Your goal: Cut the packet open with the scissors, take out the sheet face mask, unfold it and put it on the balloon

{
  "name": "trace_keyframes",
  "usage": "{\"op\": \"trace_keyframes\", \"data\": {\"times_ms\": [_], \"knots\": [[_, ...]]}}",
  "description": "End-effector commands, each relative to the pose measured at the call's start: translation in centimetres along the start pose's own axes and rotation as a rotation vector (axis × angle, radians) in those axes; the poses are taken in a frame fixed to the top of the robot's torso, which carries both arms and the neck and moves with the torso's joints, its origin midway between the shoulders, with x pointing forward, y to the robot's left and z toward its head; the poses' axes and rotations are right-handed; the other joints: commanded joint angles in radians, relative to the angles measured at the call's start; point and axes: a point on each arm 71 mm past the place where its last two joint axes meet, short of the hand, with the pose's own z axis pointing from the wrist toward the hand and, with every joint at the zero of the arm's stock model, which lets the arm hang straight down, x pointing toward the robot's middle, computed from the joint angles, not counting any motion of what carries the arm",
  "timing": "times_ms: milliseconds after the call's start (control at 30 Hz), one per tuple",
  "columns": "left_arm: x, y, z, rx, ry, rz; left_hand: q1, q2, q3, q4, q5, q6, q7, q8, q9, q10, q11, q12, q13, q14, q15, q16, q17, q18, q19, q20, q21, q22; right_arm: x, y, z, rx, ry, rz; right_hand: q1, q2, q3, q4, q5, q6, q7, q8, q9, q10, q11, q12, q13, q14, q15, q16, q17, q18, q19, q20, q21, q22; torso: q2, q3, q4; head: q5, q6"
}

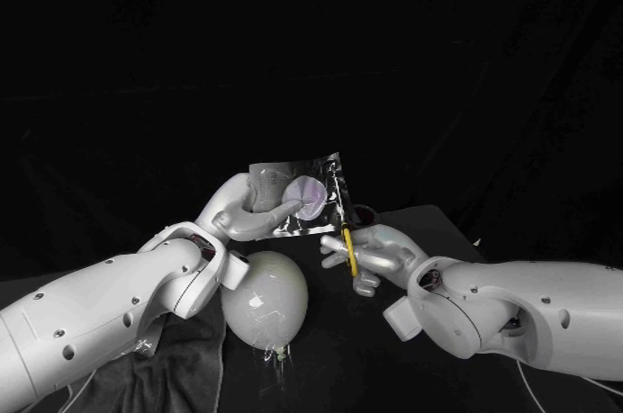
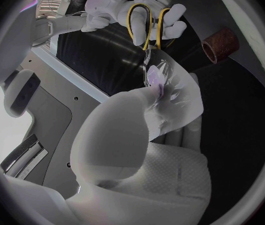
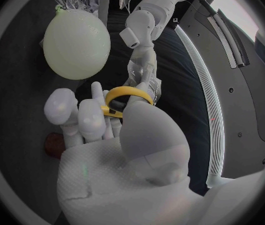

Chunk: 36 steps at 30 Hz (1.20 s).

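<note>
My left hand (image 1: 253,212) holds the silver packet (image 1: 306,190) upright above the table, pinching it near its lower left part. My right hand (image 1: 374,258) grips the yellow-handled scissors (image 1: 348,244), whose blades rise along the packet's right edge. In the left wrist view the packet (image 2: 170,87) stands above my left hand (image 2: 139,135), with the scissors' yellow loops (image 2: 146,26) in the right hand (image 2: 160,12) beyond it. The pale balloon (image 1: 266,300) lies on the table below the hands, knot toward me. The right wrist view shows the balloon (image 3: 76,42), the scissors' handle (image 3: 126,96) and my right hand (image 3: 95,130).
A dark cloth (image 1: 156,368) lies on the table under my left arm, beside the balloon. A brown cylinder (image 2: 220,45) stands on the table beyond the packet; it is also near my right hand (image 3: 54,145).
</note>
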Motion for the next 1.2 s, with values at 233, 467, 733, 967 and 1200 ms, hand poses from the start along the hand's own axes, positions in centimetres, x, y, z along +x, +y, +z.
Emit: {"op": "trace_keyframes", "data": {"times_ms": [233, 467, 733, 967, 1200], "knots": [[0.2, -0.2, 0.0, 0.032, 0.016, 0.035, -0.001, 0.007, 0.001, -0.006, 0.003, 0.006, 0.000, 0.004, 0.115, 0.005, 0.000, 0.003, -0.001, 0.000, -0.007, -0.005, 0.002, 0.021, -0.011, 0.000, -0.001, -0.001, -0.1, 0.6, 0.0, -0.021, 0.017, 0.004, -0.019, -0.024, -0.021, 0.011, -0.004, -0.047, 0.033, -0.014, -0.002, -0.043, 0.015, -0.001, -0.020, -0.015, 0.015, -0.007, -0.019, 0.028, -0.029, 0.015, -0.040, 0.018, -0.001, 0.0015, -0.0008, 0.003, 0.000], [0.3, -0.3, -0.1, 0.045, 0.023, 0.062, -0.001, 0.007, 0.001, -0.007, 0.003, 0.006, 0.000, 0.004, 0.115, 0.005, 0.000, 0.003, -0.001, 0.000, -0.007, -0.005, 0.002, 0.021, -0.011, 0.000, -0.001, -0.001, -0.2, 1.4, 0.2, -0.025, 0.024, 0.002, -0.020, -0.023, -0.020, 0.011, -0.004, -0.046, 0.033, -0.013, -0.001, -0.042, 0.015, 0.000, -0.021, -0.011, 0.015, 0.000, -0.009, 0.026, -0.020, 0.016, -0.026, 0.023, -0.001, 0.0009, -0.0012, 0.001, 0.001], [0.5, -0.4, 0.0, 0.053, 0.034, 0.074, -0.002, 0.006, 0.001, -0.008, 0.003, 0.007, 0.000, 0.005, 0.116, 0.005, 0.000, 0.003, -0.001, 0.000, -0.007, -0.005, 0.002, 0.021, -0.012, 0.000, -0.002, -0.001, -0.3, 2.0, 0.4, -0.027, 0.027, 0.006, -0.022, -0.016, -0.018, 0.010, -0.005, -0.031, 0.027, -0.003, 0.005, -0.019, 0.008, 0.012, -0.023, 0.003, 0.011, 0.018, 0.009, 0.023, -0.001, 0.017, 0.003, 0.032, 0.000, 0.0000, 0.0007, -0.001, 0.004], [0.4, -0.4, -0.1, 0.055, 0.027, 0.079, -0.002, 0.006, 0.001, -0.008, 0.003, 0.007, 0.000, 0.005, 0.116, 0.005, 0.000, 0.003, -0.001, 0.000, -0.007, -0.005, 0.002, 0.020, -0.012, 0.000, -0.002, -0.001, -0.7, 1.9, 0.4, -0.001, -0.002, 0.013, 0.062, 0.036, 0.011, -0.035, -0.005, 0.049, -0.014, 0.045, 0.027, 0.103, -0.033, 0.067, 0.000, 0.054, -0.022, 0.076, 0.085, 0.002, 0.074, -0.008, 0.120, 0.078, 0.000, -0.0005, 0.0004, 0.000, 0.006], [0.3, -0.3, 0.0, 0.045, 0.017, 0.067, -0.003, 0.006, 0.001, -0.008, 0.003, 0.007, 0.000, 0.005, 0.116, 0.005, 0.000, 0.003, -0.001, 0.000, -0.007, -0.005, 0.002, 0.020, -0.013, 0.001, -0.002, -0.002, -1.1, 1.7, 0.4, 0.022, -0.028, 0.010, 0.159, 0.091, 0.047, -0.095, -0.003, 0.119, -0.058, 0.086, 0.045, 0.207, -0.077, 0.105, 0.030, 0.096, -0.062, 0.112, 0.142, -0.017, 0.132, -0.045, 0.215, 0.117, 0.000, -0.0006, -0.0008, -0.001, 0.007]]}}
